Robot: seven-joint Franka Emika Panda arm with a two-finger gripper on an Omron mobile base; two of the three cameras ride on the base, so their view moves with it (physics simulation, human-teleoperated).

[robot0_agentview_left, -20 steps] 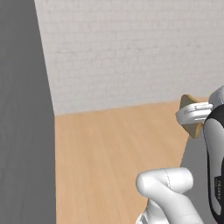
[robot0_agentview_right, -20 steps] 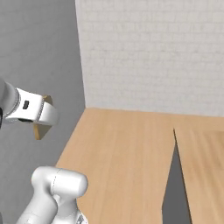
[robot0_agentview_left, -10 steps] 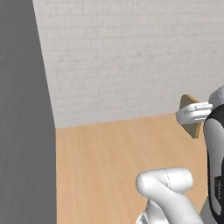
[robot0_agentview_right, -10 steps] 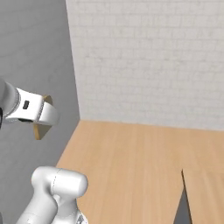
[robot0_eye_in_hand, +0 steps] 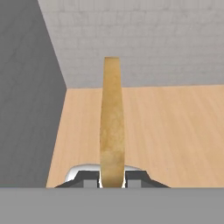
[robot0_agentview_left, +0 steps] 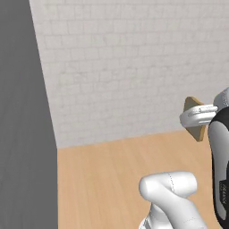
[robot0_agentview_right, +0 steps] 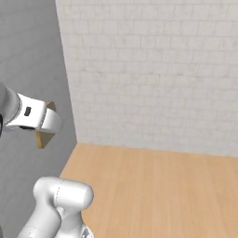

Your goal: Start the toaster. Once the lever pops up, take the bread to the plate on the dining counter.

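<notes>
Two dark fingertips [robot0_eye_in_hand: 89, 180] pinch the bread [robot0_eye_in_hand: 111, 127] from either side at 6 o'clock in the hand view, shut tight on the slice. It stands on edge, its thin crust rising toward 12 o'clock. From the left base view, the gripper [robot0_agentview_left: 199, 117] sits at 3 o'clock with a tan corner of bread showing behind the white wrist; from the right base view it sits at 9 o'clock.

Beyond the slice lie a bare light-wood floor [robot0_agentview_right: 153, 186], a white brick wall [robot0_agentview_right: 148, 69] and a grey panel [robot0_agentview_left: 22, 125] at 9 o'clock. Compared with a second ago, the wall has come nearer and the dark side of a cabinet has left the right base view, while arm and bread keep their place. That points to the base driving forward, probably carrying the toasted slice toward the dining counter.
</notes>
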